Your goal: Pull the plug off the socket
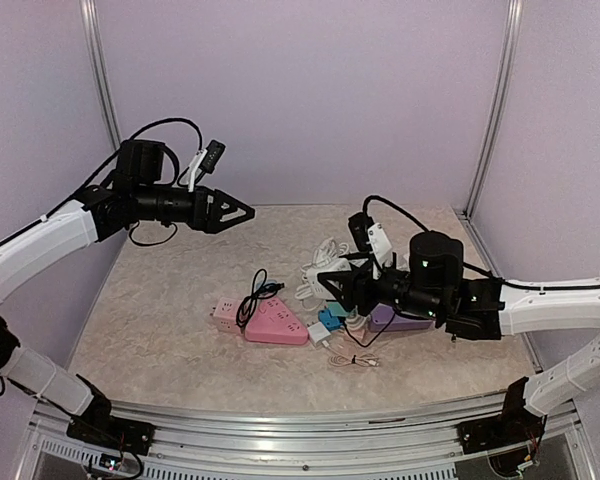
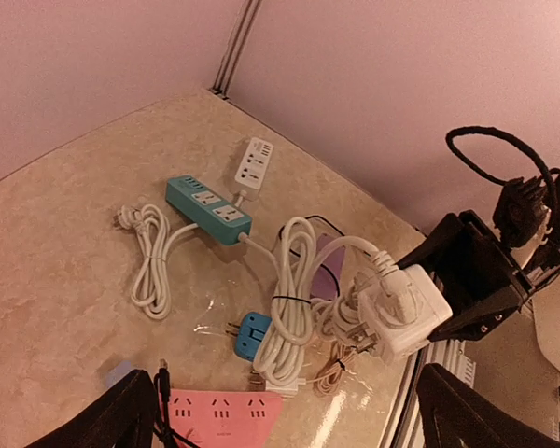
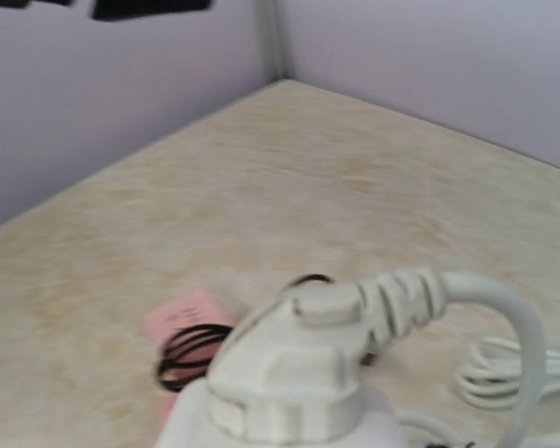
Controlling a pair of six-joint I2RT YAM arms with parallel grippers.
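Left gripper [image 1: 248, 213] spread wide, empty, raised well apart from plug [image 3: 299, 355], up-left of it. Plug seated in white cube socket [image 2: 420, 322], pinched aloft by right gripper [image 1: 332, 285]; plug axis seems aimed at those spread jaws.

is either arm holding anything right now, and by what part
The right gripper holds the white socket cube by its sides, with a white plug seated in it. The left gripper is open in the air, holding nothing.
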